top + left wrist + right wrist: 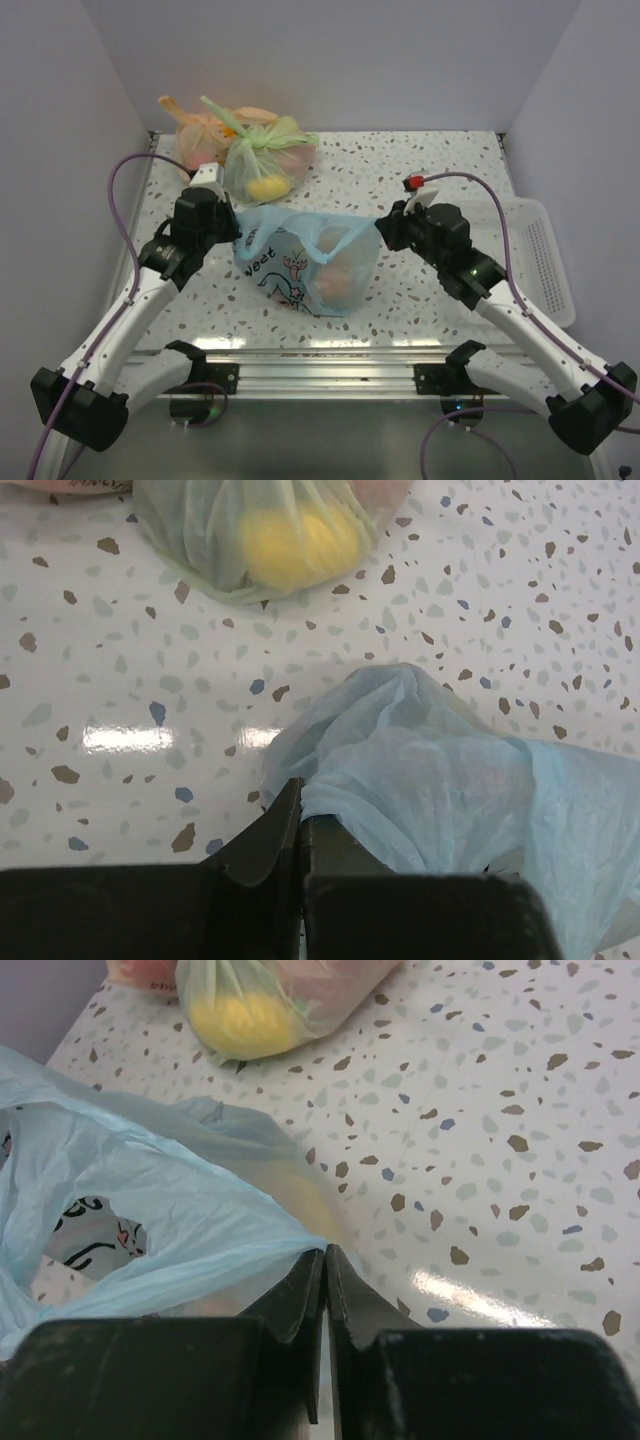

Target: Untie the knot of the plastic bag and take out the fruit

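Two robot arms hold a blue bag (300,268) between them at the middle of a speckled table (430,175), the bag's body resting on the surface with its pink-and-black cartoon print turned toward the arms' bases. The left gripper (236,224) is pinched shut on the film at the bag's upper left; its wrist view shows the dark fingers (270,845) pressed together with the pale blue plastic (430,780) bunched at their tips. The right gripper (384,228) is likewise clamped on the bag's upper right, and its own camera shows the fingers (295,1295) closed tight on a fold of the blue bag (170,1210), the film stretching away to the left around an opening through which part of the print shows. In the top view the handle strips (300,218) run in a taut band from one gripper to the other above the bag's body; whether the knot is tied cannot be told. An orange fruit (336,284) shows dimly through the right side of the blue bag. Farther back, just beyond the blue bag and apart from it, sits a knotted green bag (268,160) with a yellow fruit (266,187) inside, and touching it on the left is an orange bag (198,138) against the back wall. A white perforated tray (545,262) lies at the table's right edge, beside the right arm.
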Controlling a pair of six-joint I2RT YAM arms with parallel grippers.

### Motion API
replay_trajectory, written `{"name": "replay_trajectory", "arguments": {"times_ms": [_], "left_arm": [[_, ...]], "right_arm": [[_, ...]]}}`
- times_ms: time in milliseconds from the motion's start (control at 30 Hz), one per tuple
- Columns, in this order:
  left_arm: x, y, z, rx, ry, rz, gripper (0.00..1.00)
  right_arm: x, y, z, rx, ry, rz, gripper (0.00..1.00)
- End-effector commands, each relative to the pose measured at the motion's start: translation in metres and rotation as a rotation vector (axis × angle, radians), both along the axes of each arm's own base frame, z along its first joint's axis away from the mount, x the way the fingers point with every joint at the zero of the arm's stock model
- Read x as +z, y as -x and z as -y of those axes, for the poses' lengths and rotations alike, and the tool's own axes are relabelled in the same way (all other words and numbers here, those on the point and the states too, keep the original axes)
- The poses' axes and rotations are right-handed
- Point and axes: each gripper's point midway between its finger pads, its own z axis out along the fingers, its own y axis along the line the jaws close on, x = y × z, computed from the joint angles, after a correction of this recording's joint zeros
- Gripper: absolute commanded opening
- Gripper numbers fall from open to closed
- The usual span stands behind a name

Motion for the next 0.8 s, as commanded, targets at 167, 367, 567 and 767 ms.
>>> {"name": "replay_trajectory", "arguments": {"times_ms": [167, 367, 567, 767], "left_arm": [[-0.017, 0.04, 0.014, -0.085, 0.155, -0.043, 0.0], [-0.011, 0.056, 0.026, -0.086, 0.302, -0.067, 0.0], [-0.008, 0.065, 0.034, -0.065, 0.442, -0.054, 0.0], [-0.018, 0.075, 0.038, -0.08, 0.477, -0.081, 0.0]], "right_arm": [[0.037, 0.035, -0.023, 0.224, 0.064, -0.037, 0.76], [0.068, 0.048, -0.046, 0.149, 0.054, -0.077, 0.99], [0.055, 0.061, -0.087, 0.009, -0.025, -0.137, 0.99], [0.021, 0.056, -0.12, -0.096, -0.172, -0.204, 0.99]]}}
